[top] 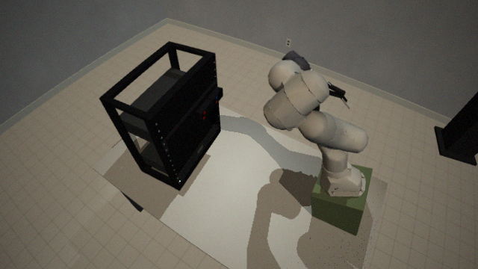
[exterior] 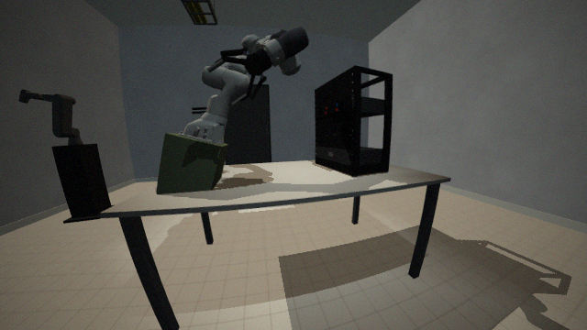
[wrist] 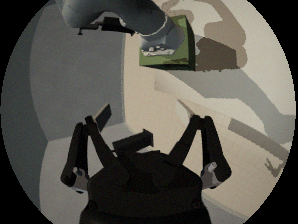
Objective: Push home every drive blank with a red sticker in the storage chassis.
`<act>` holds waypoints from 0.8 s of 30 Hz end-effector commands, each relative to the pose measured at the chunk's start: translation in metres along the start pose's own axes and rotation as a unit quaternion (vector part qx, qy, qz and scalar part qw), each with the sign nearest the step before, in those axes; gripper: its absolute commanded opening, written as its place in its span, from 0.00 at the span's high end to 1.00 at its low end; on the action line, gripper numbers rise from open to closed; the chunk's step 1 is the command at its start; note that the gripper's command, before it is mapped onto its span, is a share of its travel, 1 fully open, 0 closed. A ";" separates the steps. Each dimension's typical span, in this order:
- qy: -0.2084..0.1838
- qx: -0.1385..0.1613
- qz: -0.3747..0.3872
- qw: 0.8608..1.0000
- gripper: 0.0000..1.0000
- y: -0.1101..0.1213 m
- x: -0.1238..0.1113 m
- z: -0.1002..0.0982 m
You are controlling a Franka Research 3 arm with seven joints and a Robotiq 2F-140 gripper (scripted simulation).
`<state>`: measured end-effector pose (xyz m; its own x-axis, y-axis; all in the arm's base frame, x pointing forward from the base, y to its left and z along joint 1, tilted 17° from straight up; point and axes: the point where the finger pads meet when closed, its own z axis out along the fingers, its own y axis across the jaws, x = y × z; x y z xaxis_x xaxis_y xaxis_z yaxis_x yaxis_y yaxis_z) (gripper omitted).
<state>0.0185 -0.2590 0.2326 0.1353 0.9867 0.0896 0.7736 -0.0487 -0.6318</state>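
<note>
One rack [exterior: 389,115] is standing on the table [exterior: 413,180], well apart from the one arm [top: 299,101] on its green block [top: 336,213]. On its dark front, only red stickers are showing from above (any other cannot be made out, and the blanks themselves are blending into the black). The claw [wrist: 147,175] is hanging wide open, gripping nothing, facing away from the rack; its two fingers are partly cut off by its own body.

Grey walls [exterior: 481,92] enclose a beige tiled floor [exterior: 257,284]; a dark-legged table [exterior: 426,229] stands under a ceiling light [exterior: 199,11].
</note>
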 end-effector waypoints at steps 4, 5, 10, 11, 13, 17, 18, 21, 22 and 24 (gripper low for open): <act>0.006 -0.007 -0.010 1.000 0.00 0.005 0.001 0.003; 0.007 -0.008 -0.012 1.000 0.00 0.006 0.002 0.004; 0.013 -0.014 -0.022 1.000 0.00 0.011 0.003 0.007; 0.016 -0.017 -0.025 0.999 0.00 0.013 0.004 0.008; 0.021 -0.023 -0.034 0.999 0.00 0.018 0.005 0.010; 0.035 -0.039 -0.056 0.997 0.00 0.029 0.009 0.017; 0.039 -0.043 -0.063 0.996 0.00 0.033 0.011 0.018; 0.052 -0.060 -0.084 0.993 0.00 0.044 0.015 0.024; 0.057 -0.066 -0.092 0.992 0.00 0.049 0.017 0.026; 0.062 -0.073 -0.100 0.990 0.00 0.053 0.019 0.029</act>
<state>0.0386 -0.2392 0.1873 0.0868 0.9607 0.2638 0.8539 0.0646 -0.5164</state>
